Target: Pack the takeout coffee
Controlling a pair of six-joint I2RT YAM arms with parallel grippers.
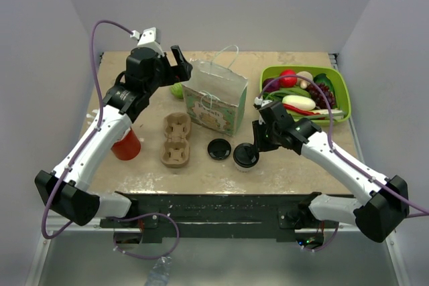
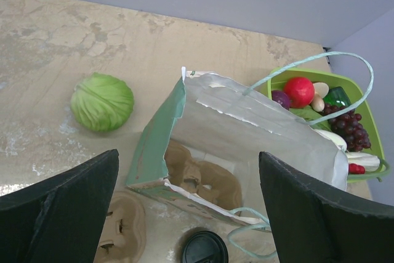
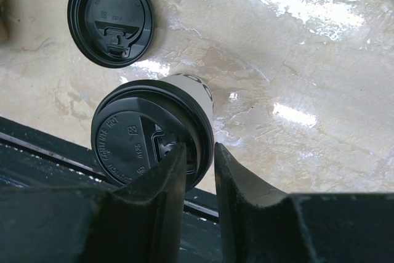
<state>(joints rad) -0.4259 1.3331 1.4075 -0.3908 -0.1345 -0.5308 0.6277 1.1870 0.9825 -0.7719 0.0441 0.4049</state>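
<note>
The takeout coffee, a white paper cup with a black lid on it, stands near the table's front edge. My right gripper is part open at the cup's lid rim. One finger lies over the lid and the other outside the rim. A patterned paper bag stands open behind the cup, with a brown cup carrier lying inside it. My left gripper hangs wide open above the bag's left side, holding nothing.
A loose black lid lies left of the cup. A second cup carrier and a red cup sit further left. A green cabbage lies left of the bag, a green basket of produce at back right.
</note>
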